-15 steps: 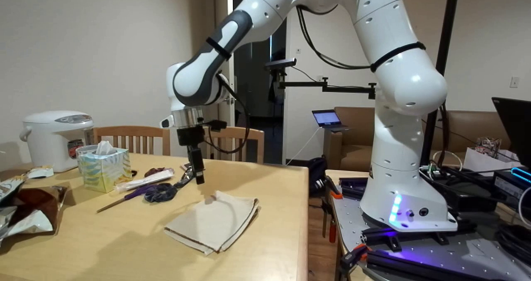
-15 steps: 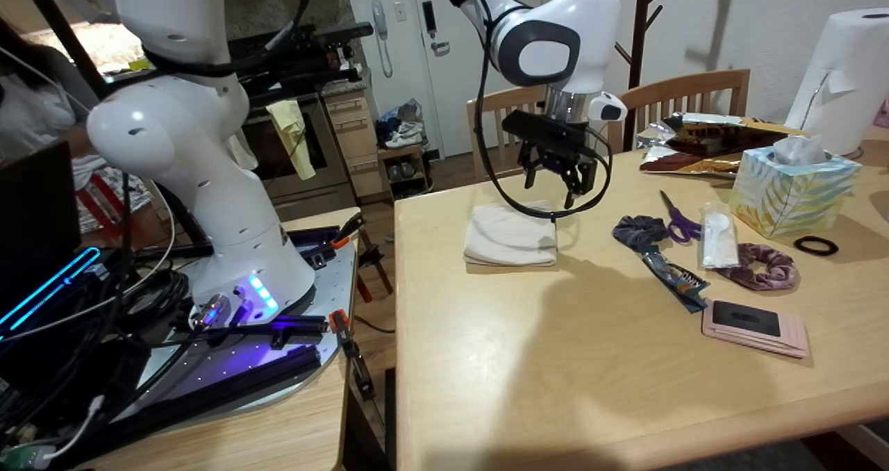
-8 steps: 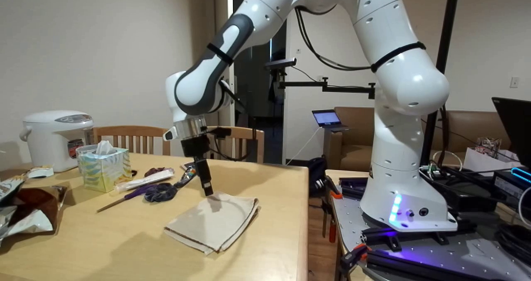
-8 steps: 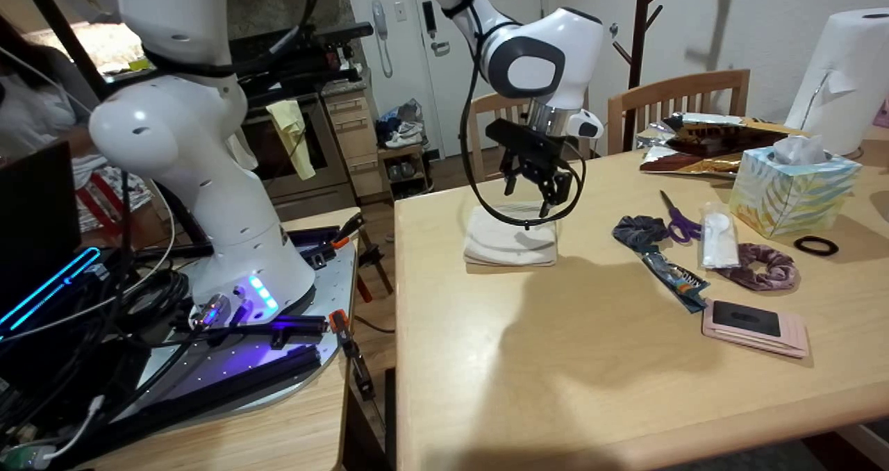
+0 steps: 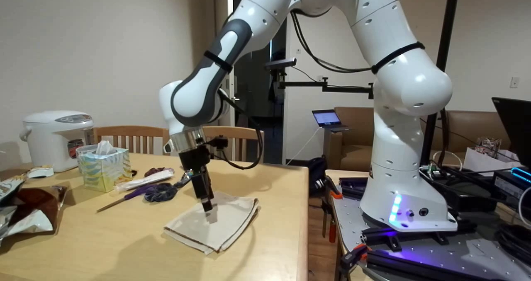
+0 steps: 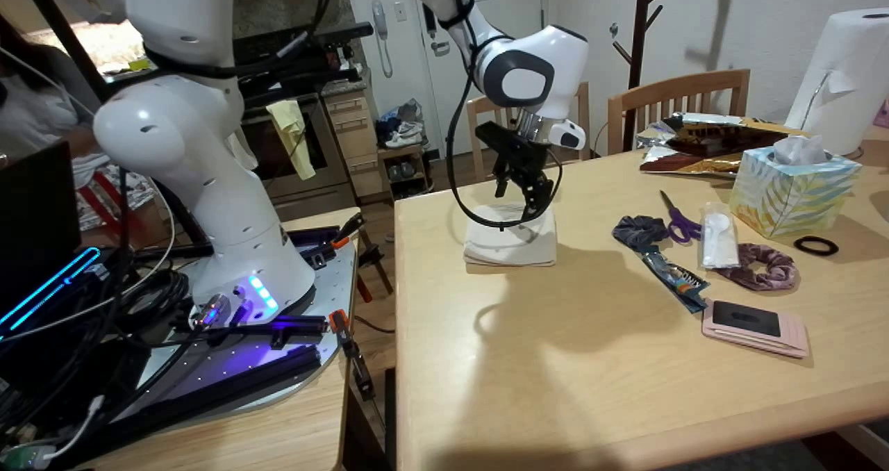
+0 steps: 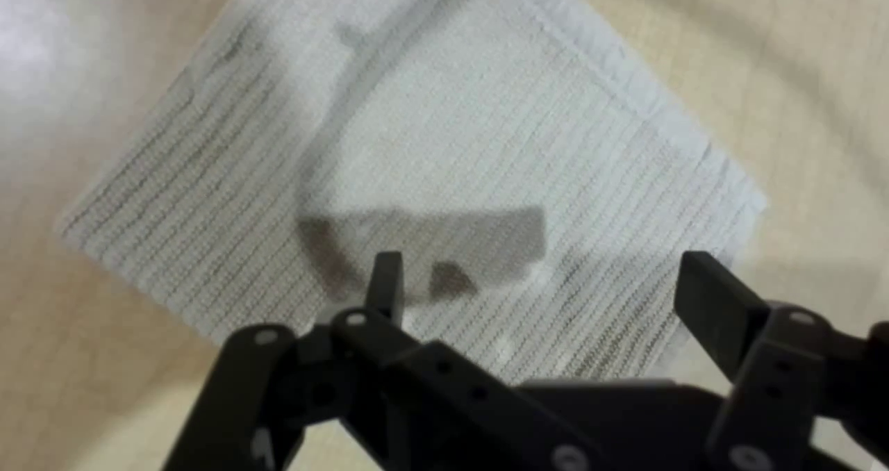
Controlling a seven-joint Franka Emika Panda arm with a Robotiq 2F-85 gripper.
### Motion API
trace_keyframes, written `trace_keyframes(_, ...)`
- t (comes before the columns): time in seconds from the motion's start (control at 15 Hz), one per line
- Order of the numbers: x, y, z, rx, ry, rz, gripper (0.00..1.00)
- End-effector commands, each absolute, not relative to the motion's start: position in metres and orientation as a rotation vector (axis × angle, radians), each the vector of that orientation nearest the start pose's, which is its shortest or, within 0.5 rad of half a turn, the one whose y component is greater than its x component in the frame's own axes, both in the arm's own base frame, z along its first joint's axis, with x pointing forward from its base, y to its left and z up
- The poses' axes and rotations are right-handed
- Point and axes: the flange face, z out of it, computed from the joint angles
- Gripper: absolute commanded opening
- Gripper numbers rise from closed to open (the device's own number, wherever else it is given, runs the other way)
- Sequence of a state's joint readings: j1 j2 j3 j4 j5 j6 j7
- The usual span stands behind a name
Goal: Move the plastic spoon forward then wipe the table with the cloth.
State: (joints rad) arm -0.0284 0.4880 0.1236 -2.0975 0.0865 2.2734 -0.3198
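Versus a second ago, our claw [image 7: 538,283] is lower, leans more and sits nearer the base [image 6: 243,276], right over the cloth [image 5: 215,231]; cloth and spoon [image 6: 720,238] haven't budged. Around us on the table [image 6: 611,401]: bagged spoon lies farther from the base than the cloth, between the scissors [image 6: 684,228] and the mauve scrunchie [image 6: 764,268]; dark scrunchie [image 6: 637,232], packet [image 6: 672,278], wallet [image 6: 753,326] and tissue box [image 6: 792,189] are near it, all apart from the cloth; in an exterior view the cable [image 6: 501,226] loops across part of the cloth and gets in our way. Claw is spread wide; in the wrist view we see folded cloth lying flat beneath the gap; tips hang clear above it; they don't touch.
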Motion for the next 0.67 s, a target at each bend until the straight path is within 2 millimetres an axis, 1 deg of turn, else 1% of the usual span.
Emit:
trace_keyframes(0.0, 0.543, 0.062, 0.155, -2.916, -0.298, 0.474, 1.0)
trace_keyframes(0.27, 0.544, 0.065, 0.146, -2.894, -0.147, 0.464, 1.0)
trace_keyframes(0.4, 0.549, 0.065, 0.142, -2.918, -0.068, 0.374, 1.0)
trace_keyframes(0.6, 0.557, 0.069, 0.136, -3.025, -0.063, 0.332, 1.0)
